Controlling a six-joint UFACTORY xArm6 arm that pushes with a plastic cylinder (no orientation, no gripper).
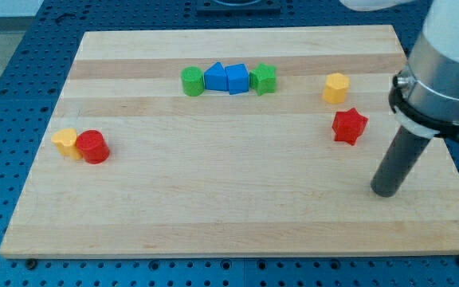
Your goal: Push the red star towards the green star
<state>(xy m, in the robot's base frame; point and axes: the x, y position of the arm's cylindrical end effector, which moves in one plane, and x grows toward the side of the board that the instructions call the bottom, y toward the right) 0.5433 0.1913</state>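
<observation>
Board (237, 231) of pale wood, seen from one camera, carrying eight blocks and one dark rod (401, 155).

Position of my tip (386, 191): resting on bare wood, touching no block. No fingers on this rod, hence nothing clenched, released or grasped; contact by pushing only.

Red star (349, 126): near my tip, up and slightly toward the view's left of it, apart from it. Green star (264, 79): well beyond, farther up and left, at the near end of a four-block row.

Likely faults from here, as judgement:
- Straight push from the present spot: aimed more at the view's top than at the green star, so likely to drive the red star into the yellow block (335, 88) just above it. Cause: my tip too far left of the line through both stars.
- Contact off centre on a star point: spin or slip sideways off the rod.
- Too long a push: row knocked apart.

Count:
- Red, two: the star, and a round block (93, 147) far left of my tip.
- Green, two: the star, and a round block (192, 81) at the row's far end.
- Blue, two (226, 78): side by side between the greens, shape unclear.
- Yellow, two: one by the red star, one (66, 142) touching the red round block.
</observation>
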